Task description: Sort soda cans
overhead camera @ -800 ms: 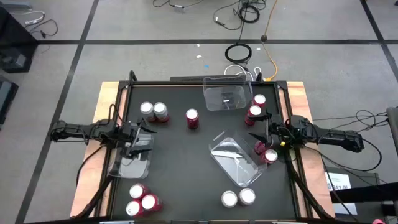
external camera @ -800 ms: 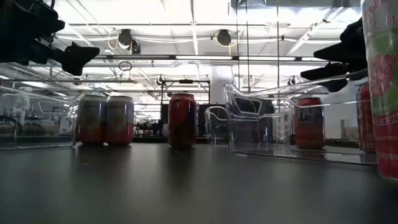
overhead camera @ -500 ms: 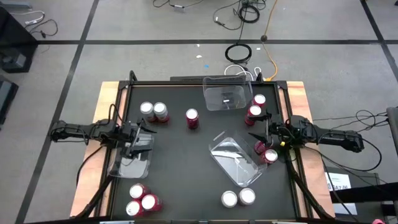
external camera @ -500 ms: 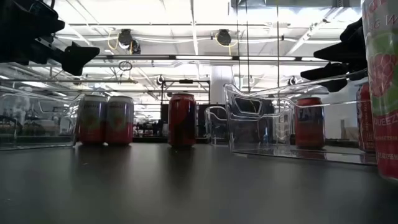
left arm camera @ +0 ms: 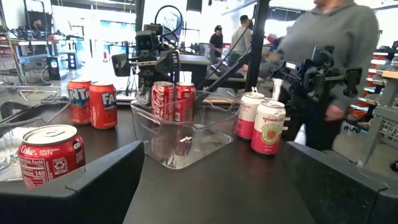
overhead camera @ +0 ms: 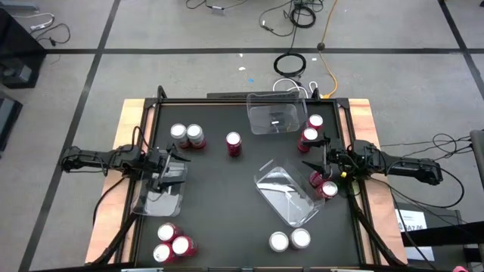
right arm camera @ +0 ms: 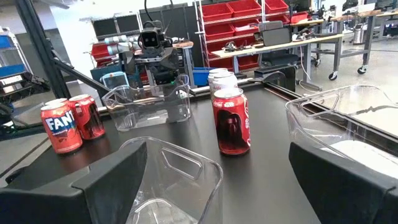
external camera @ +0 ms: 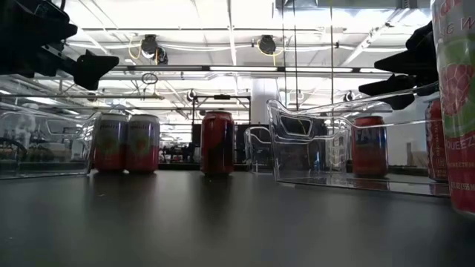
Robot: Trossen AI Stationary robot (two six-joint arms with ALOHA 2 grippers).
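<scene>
Both dark arms reach in level from the table's two sides toward the middle of the black tabletop [overhead camera: 219, 189]. The left gripper [overhead camera: 172, 172] hangs over a clear rectangular plastic tray [overhead camera: 159, 198] near the left edge, fingers spread wide and holding nothing. The right gripper [overhead camera: 311, 164] hovers near the right edge, its fingers likewise wide apart and empty, just beside two red cans with silver tops [overhead camera: 323, 184] and a second clear plastic tray [overhead camera: 283, 195] lying at an angle. The soda cans stand in scattered groups: a pair at the back left [overhead camera: 187, 135], a single red can [overhead camera: 233, 143] near the centre, two [overhead camera: 311, 129] by a third clear tray [overhead camera: 274, 113] at the back, three red ones [overhead camera: 171, 243] at the front left, and two silver-bodied cans [overhead camera: 290, 240] at the front right. In the left wrist view, a person [left arm camera: 339, 56] stands beyond the table.
</scene>
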